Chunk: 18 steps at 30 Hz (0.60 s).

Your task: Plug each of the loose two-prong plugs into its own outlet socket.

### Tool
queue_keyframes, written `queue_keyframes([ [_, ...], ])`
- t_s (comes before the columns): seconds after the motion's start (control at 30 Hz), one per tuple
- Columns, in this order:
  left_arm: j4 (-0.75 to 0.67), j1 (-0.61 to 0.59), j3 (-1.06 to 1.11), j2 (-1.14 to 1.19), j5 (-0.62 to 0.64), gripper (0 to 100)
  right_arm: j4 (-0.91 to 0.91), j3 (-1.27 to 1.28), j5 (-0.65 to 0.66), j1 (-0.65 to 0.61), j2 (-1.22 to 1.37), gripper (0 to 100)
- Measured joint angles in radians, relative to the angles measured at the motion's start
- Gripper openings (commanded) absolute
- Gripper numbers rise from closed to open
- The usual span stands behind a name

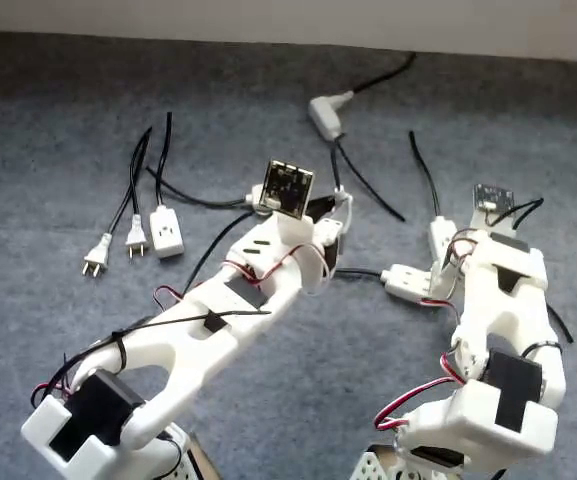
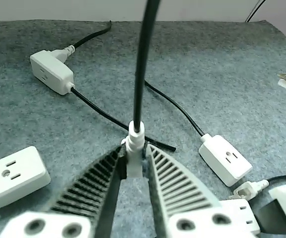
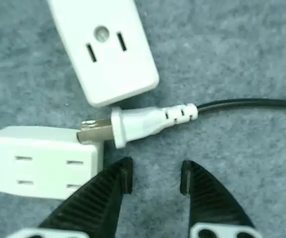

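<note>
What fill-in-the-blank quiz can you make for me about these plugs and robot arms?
1. The left jaws are shut on a white ___ with a black cord.
2. The right jaws stand ___ over a plug lying on the grey mat.
3. At the mat's left side in the high view, ___ loose plugs lie side by side next to an outlet.
Missing words: plug; open; two.
</note>
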Motion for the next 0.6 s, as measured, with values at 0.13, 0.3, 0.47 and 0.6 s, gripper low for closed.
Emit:
queue_keyframes([
  [0.13,0.0,0.0,0.0,0.0,0.0,1,0.005,-0.015,-0.014,-0.051,0.006,16.6],
  [0.3,0.0,0.0,0.0,0.0,0.0,1,0.003,-0.02,-0.025,-0.152,-0.002,16.6],
  [0.47,0.0,-0.017,0.0,0.0,0.0,1,0.002,-0.028,-0.051,-0.253,-0.002,16.6],
  [0.6,0.0,-0.066,0.0,0.0,0.0,1,0.002,-0.029,-0.086,-0.318,-0.002,16.6],
])
